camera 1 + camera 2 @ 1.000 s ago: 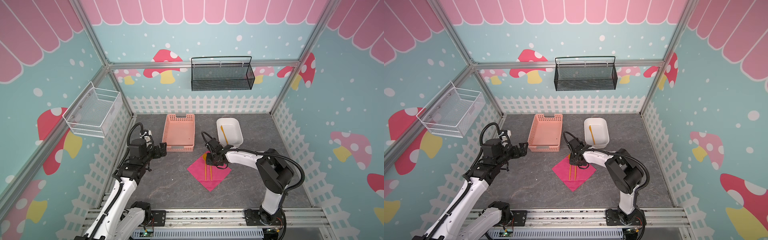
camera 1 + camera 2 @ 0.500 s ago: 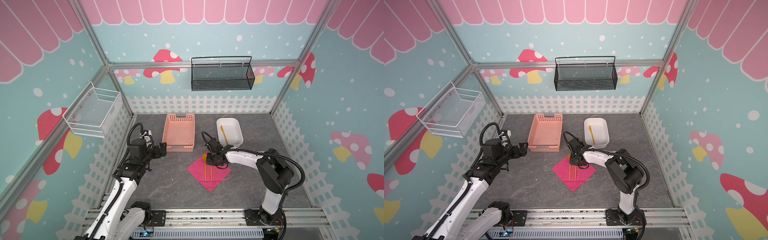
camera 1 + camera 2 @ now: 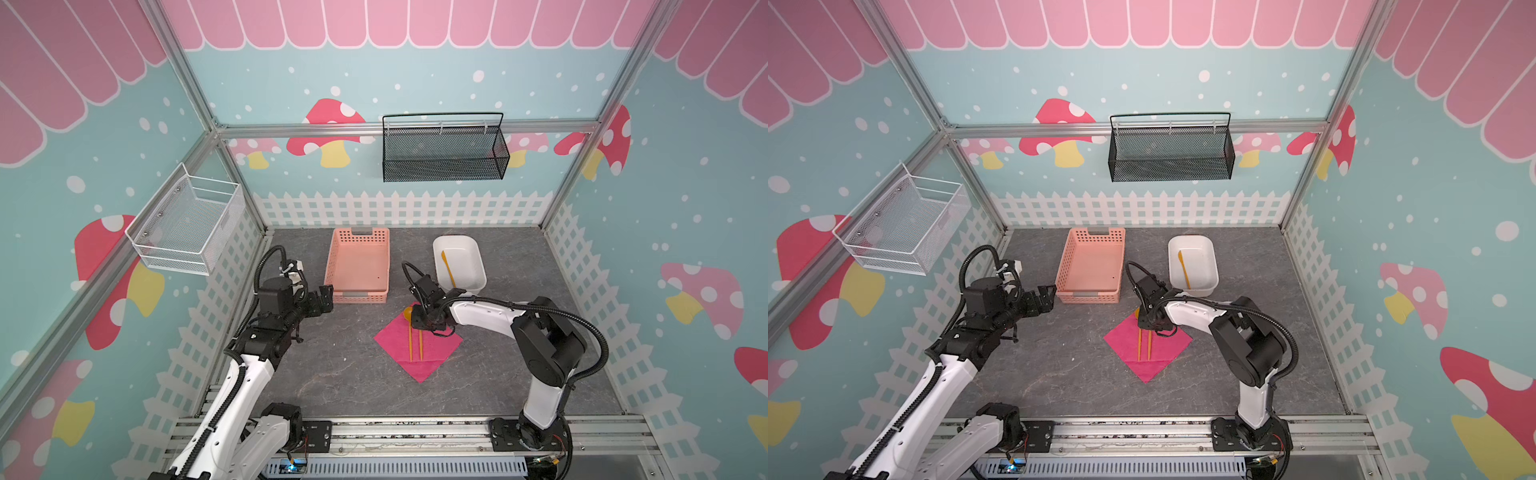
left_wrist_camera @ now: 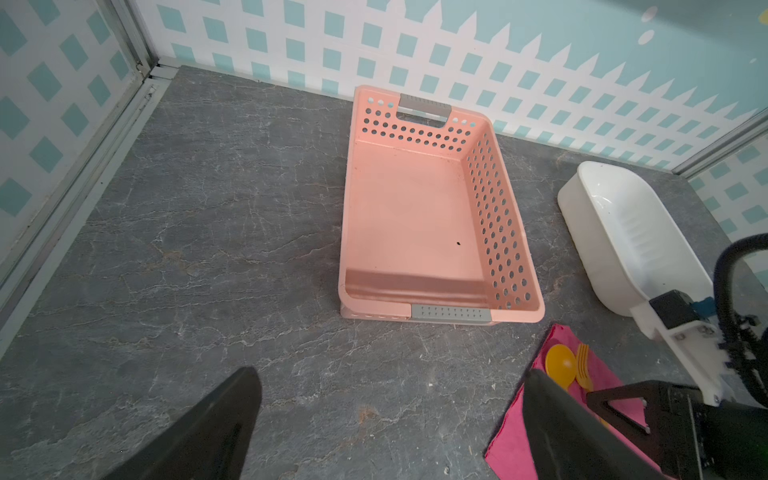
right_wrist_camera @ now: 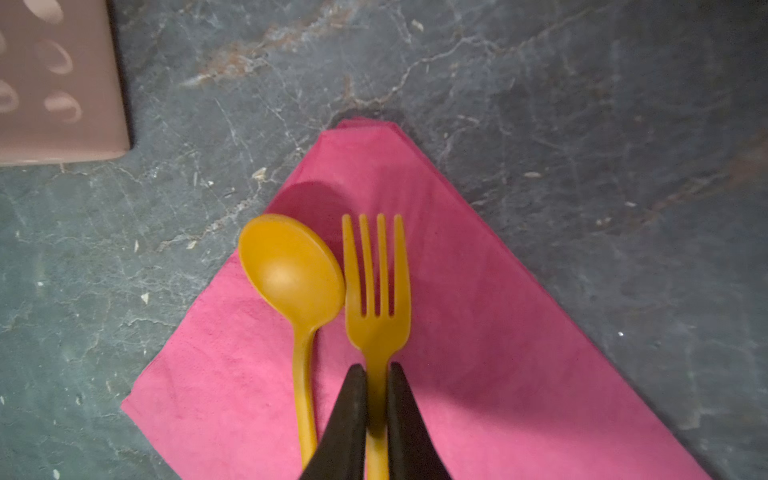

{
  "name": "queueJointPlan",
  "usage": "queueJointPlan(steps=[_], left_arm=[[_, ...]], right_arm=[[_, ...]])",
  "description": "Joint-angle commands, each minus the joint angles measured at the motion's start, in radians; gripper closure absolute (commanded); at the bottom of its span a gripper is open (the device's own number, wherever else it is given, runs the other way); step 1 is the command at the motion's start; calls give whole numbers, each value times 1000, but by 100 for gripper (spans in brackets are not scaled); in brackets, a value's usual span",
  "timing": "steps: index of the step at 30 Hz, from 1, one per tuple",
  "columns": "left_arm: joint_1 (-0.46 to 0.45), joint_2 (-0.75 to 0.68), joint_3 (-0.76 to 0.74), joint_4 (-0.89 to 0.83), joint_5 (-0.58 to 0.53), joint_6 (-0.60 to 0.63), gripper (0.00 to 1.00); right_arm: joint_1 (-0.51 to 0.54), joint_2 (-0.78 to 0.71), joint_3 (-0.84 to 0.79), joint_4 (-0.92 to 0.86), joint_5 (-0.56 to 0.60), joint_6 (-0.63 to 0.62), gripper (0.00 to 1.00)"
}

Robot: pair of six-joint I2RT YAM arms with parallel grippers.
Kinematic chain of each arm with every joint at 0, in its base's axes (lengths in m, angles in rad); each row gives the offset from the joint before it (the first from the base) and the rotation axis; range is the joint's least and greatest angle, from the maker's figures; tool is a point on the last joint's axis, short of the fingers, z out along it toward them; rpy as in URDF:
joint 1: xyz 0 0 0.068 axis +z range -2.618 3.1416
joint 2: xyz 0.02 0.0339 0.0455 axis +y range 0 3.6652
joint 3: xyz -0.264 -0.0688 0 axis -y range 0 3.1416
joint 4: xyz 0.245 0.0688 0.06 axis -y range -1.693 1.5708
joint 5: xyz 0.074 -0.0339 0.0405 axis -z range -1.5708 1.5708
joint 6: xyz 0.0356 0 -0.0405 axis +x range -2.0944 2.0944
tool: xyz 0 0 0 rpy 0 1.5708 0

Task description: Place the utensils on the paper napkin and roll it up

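Noted at six o'clock in both top views the aluminium rail [image 3: 415,432] carrying both arm bases. Found, past it toward twelve, the paper napkin [image 3: 436,353] spread flat as a diamond on the grey tabletop [image 3: 332,374], corners pointing to six and twelve. Saw the spoon [image 5: 291,274] and the fork [image 5: 376,328] side by side on that sheet, handles toward six and heads toward twelve, with the spoon on the nine o'clock side and its bowl almost touching the tines. Saw the bowl overhanging the napkin's eleven o'clock edge onto bare stone. Found the right gripper [image 5: 377,368] pinched tight on the fork's handle just behind the tines, forearm coming in from three o'clock. Could not tell whether the fork rested on the paper or hung just above it.

Spotted the left gripper [image 4: 392,372] at ten o'clock from the napkin and well apart from it, jaws spread wide with nothing between them, raised beside the near corner of the salmon basket [image 3: 359,237]. Saw that basket at eleven o'clock from the napkin and the white tub [image 3: 467,262] at one o'clock, with the thin straight piece [image 3: 448,268] lying inside the tub. Noted, farthest off, a black mesh basket [image 3: 444,153] on the twelve o'clock wall and a white wire basket [image 3: 187,224] on the ten o'clock wall.
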Motion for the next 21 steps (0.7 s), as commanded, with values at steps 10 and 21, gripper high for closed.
queueJointPlan(steps=[10,21], left_arm=[[6,-16,12,-11,-9,1,0],[6,-14,12,-10,-5,-1,0]], right_arm=[[2,36,22,-21,-10,7,86],[2,44,28,-18,-27,-3,85]])
